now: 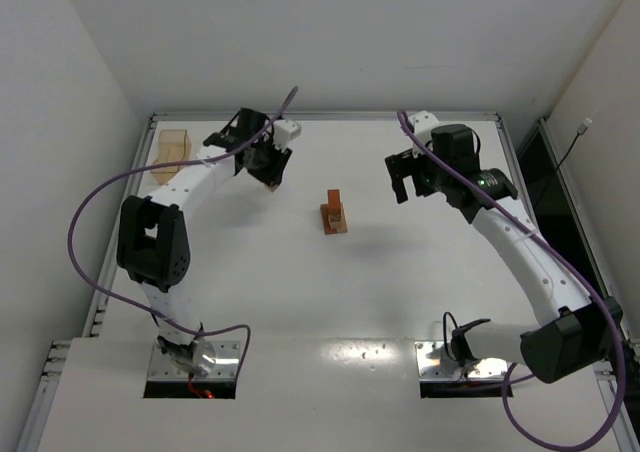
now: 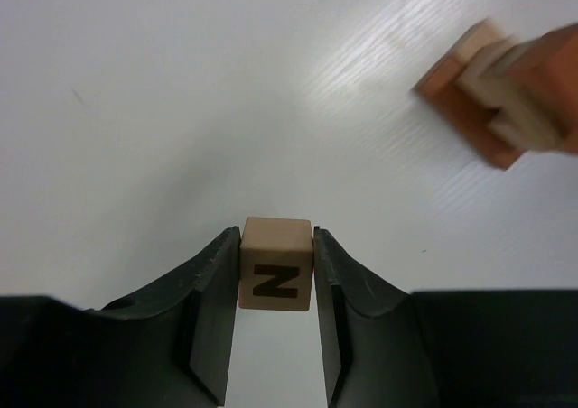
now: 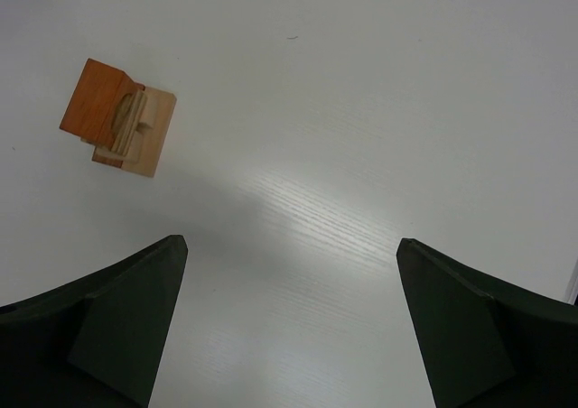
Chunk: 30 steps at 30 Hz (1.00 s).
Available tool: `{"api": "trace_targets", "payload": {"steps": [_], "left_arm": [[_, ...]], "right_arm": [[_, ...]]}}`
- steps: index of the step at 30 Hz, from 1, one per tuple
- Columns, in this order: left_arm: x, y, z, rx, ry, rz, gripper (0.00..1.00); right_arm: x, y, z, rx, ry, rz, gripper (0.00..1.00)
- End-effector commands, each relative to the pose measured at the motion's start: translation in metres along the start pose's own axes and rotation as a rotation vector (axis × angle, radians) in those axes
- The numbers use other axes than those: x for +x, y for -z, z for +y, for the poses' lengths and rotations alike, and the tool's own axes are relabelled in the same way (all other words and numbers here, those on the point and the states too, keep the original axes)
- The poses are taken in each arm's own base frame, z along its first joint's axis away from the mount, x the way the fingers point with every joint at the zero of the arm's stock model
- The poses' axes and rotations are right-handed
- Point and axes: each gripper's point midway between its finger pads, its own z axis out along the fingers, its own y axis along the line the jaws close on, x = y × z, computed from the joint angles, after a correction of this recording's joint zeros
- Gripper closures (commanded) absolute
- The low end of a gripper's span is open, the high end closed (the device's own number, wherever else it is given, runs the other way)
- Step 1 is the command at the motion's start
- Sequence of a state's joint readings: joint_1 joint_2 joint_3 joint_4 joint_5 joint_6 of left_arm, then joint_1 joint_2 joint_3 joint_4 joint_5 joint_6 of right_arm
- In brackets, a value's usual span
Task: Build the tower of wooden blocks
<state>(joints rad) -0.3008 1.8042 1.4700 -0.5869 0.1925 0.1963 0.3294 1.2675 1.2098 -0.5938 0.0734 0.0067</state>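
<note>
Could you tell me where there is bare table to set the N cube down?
The wide strip between the tower and the arm bases is bare, as is the patch between the tower and the right gripper. It is tighter at the far left, by the amber box and left gripper.

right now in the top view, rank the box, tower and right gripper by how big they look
1. right gripper: clearly the biggest. The gripper hangs above the table, nearer the camera.
2. box: in between.
3. tower: clearly the smallest.
</note>
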Motion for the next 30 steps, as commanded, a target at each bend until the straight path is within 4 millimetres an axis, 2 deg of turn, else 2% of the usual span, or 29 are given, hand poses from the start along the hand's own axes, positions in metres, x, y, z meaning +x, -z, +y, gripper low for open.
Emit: {"api": "trace_targets", "payload": {"steps": [1, 4, 9, 10, 11, 13, 14, 15, 17, 24, 27, 28, 30], "left_arm": [[-0.056, 0.036, -0.025, 0.076, -0.081, -0.101, 1.0], [-0.065, 0.036, -0.042, 0.148, -0.102, -0.086, 1.0], [-0.093, 0.046, -0.072, 0.237, -0.13, -0.13, 1.0], [-0.092, 0.045, -0.073, 0.249, -0.128, -0.122, 1.0], [-0.103, 0.049, -0.088, 0.274, -0.155, -0.142, 1.0], [-0.101, 0.044, -0.1, 0.314, -0.159, -0.108, 1.0], [-0.107, 0.051, -0.108, 0.326, -0.172, -0.105, 1.0], [-0.106, 0.045, -0.111, 0.35, -0.177, -0.09, 1.0], [-0.114, 0.047, -0.125, 0.369, -0.201, -0.094, 1.0], [-0.111, 0.04, -0.147, 0.37, -0.251, -0.063, 1.0], [-0.109, 0.038, -0.158, 0.377, -0.244, -0.054, 1.0], [-0.105, 0.035, -0.156, 0.367, -0.242, -0.04, 1.0], [-0.102, 0.029, -0.165, 0.372, -0.245, -0.027, 1.0]], "right_arm": [[-0.02, 0.006, 0.0, -0.007, -0.021, -0.087, 0.0], [-0.019, 0.006, -0.002, -0.009, -0.035, -0.087, 0.0], [-0.014, 0.003, -0.02, 0.041, -0.103, -0.069, 0.0], [-0.013, 0.003, -0.023, 0.041, -0.12, -0.069, 0.0], [-0.013, 0.003, -0.024, 0.038, -0.139, -0.07, 0.0], [-0.007, 0.001, -0.031, 0.048, -0.184, -0.051, 0.0], [-0.005, -0.003, -0.033, 0.044, -0.201, -0.041, 0.0], [-0.005, -0.001, -0.033, 0.032, -0.217, -0.04, 0.0], [0.001, -0.003, -0.041, 0.039, -0.253, -0.021, 0.0], [0.005, -0.005, -0.049, 0.038, -0.299, -0.013, 0.0], [0.001, -0.004, -0.048, 0.028, -0.298, -0.023, 0.0], [0.001, -0.004, -0.048, 0.028, -0.298, -0.023, 0.0], [0.001, -0.004, -0.048, 0.028, -0.298, -0.023, 0.0]]}}
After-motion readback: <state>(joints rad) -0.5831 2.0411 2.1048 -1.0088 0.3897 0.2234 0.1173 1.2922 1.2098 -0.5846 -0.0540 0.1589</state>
